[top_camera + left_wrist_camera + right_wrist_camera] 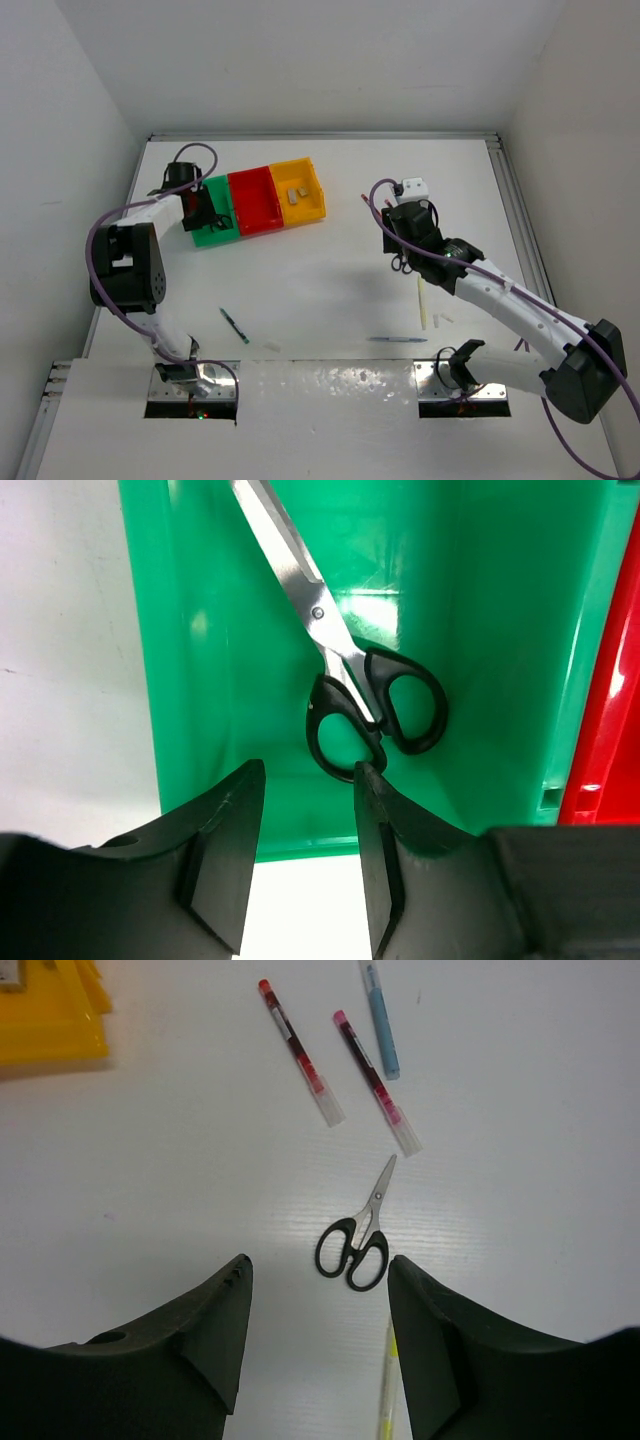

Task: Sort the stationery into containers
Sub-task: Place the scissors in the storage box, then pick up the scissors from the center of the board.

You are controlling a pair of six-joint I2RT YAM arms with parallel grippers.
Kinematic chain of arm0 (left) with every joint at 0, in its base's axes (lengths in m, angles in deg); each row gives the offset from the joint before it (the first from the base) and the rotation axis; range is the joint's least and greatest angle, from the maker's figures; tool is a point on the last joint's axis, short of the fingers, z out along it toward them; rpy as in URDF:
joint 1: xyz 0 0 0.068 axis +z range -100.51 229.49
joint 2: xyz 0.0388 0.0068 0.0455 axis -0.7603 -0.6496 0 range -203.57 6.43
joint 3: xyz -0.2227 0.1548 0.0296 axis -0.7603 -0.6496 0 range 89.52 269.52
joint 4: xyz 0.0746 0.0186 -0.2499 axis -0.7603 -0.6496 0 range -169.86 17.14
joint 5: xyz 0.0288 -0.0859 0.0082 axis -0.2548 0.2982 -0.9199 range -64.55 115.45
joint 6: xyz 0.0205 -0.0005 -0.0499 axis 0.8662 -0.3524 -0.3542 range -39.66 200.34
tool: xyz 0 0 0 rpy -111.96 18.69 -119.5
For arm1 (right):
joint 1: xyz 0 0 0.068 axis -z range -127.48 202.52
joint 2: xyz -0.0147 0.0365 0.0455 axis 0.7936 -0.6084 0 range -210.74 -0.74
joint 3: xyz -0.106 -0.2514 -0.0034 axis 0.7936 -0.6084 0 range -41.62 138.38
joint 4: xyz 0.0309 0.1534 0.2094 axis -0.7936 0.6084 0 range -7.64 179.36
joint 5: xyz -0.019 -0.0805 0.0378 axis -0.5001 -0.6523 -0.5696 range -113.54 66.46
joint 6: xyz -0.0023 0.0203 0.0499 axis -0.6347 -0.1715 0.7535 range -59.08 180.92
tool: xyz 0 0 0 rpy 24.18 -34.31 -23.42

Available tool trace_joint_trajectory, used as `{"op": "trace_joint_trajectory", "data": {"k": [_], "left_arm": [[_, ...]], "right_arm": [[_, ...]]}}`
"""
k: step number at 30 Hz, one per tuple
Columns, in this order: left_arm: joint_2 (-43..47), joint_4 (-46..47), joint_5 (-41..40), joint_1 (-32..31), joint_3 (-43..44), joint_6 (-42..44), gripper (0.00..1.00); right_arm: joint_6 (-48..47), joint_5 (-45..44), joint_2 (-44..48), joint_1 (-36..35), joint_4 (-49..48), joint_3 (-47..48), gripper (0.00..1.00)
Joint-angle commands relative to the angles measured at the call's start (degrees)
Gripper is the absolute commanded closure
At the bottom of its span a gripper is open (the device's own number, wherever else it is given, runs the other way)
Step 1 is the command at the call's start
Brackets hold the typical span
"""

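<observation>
While scissors [335,645] lie in the green bin [180,630], left hand [308,772] just beside their handles, fingers [225,840] apart.

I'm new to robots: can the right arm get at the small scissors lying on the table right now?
Probably yes. The right gripper hangs open over the scissors, which lie flat on the bare table, apart from the pens; nothing stands between them.

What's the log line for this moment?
left gripper: open above scissors in green bin | right gripper: open above second scissors on table
</observation>
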Motion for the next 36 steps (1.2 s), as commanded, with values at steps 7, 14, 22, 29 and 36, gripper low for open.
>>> {"op": "trace_joint_trajectory", "data": {"k": [7,14,22,29,36], "left_arm": [[3.6,-2.4,3.6,-0.8,11.4,-0.2,0.60],[5.5,-5.8,7.3,-0.6,18.5,2.8,0.59],[8.1,-12.2,17.0,3.0,22.5,7.5,0.60],[9.8,-18.3,16.6,6.7,21.6,13.1,0.60],[10.6,-18.1,17.4,9.8,18.7,13.0,0.60]], "right_arm": [[1.7,-0.4,0.4,-0.2,1.5,3.1,0.42],[7.2,3.7,-2.6,5.6,4.6,3.6,0.96],[10.9,16.4,-13.4,20.2,6.1,3.8,0.64],[6.5,19.2,-19.7,25.6,5.5,1.8,0.57],[4.0,23.1,-24.7,26.9,3.6,1.6,0.60]]}}
